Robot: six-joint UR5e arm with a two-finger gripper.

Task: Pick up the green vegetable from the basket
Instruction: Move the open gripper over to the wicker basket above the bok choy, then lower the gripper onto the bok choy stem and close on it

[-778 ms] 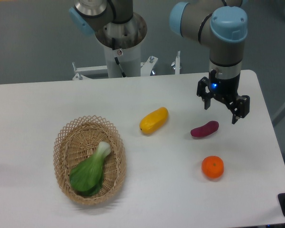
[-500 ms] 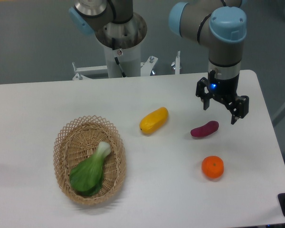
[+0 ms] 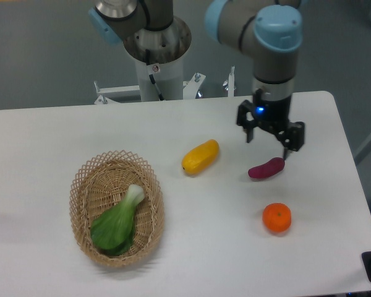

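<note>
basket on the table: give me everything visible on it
The basket is an oval, shallow, tan woven piece that looks like wicker, with an open lattice rim and a tighter-woven floor. It sits flat on the white table, toward the left front, long axis running roughly front to back. Inside lies the green vegetable, leaves toward the front, pale stem pointing back and to the right. Nothing else touches the basket; the end effector is far off to the right.

I see the green vegetable (image 3: 119, 221) lying in the basket (image 3: 86, 185) on the counter (image 3: 62, 136). My end effector (image 3: 269, 137) hangs with fingers spread, well apart from it, above the purple sweet potato (image 3: 266, 167).
</note>
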